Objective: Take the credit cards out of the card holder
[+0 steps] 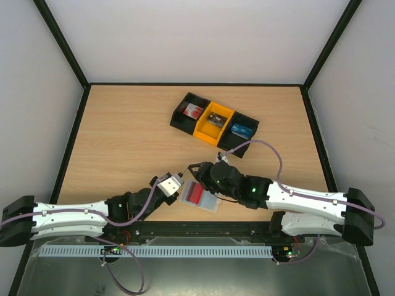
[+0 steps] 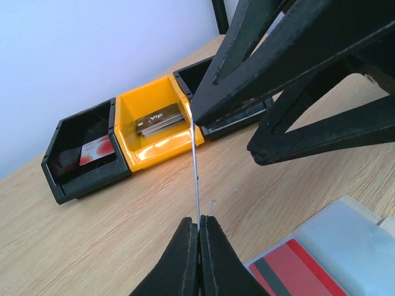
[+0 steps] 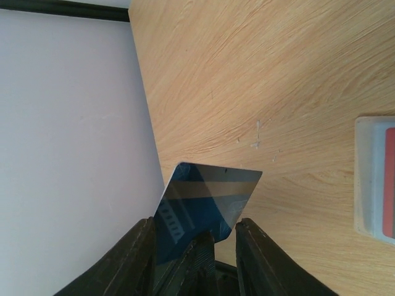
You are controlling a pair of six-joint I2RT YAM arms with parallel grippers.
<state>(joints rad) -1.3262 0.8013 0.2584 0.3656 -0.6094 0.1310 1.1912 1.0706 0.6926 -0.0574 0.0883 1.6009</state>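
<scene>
The card holder (image 1: 211, 203), a pale translucent sleeve, lies flat on the table between the arms, with a red credit card (image 1: 196, 194) in it. The left wrist view shows the sleeve (image 2: 355, 225) and red card (image 2: 296, 271) at lower right. My left gripper (image 1: 163, 190) (image 2: 199, 217) is shut on a second credit card (image 1: 171, 183), held above the table and seen edge-on (image 2: 196, 166). In the right wrist view this card (image 3: 203, 197) shows a dark blue face. It stands just beyond the tips of the open fingers of my right gripper (image 1: 192, 172) (image 3: 196, 222), against the left finger, a small gap at the right.
A three-compartment tray (image 1: 185, 114), black with a yellow middle bin (image 2: 151, 102), stands at the back of the table with cards in each bin. Black frame rails and white walls bound the table. The sleeve's edge (image 3: 367, 179) shows at the right of the right wrist view.
</scene>
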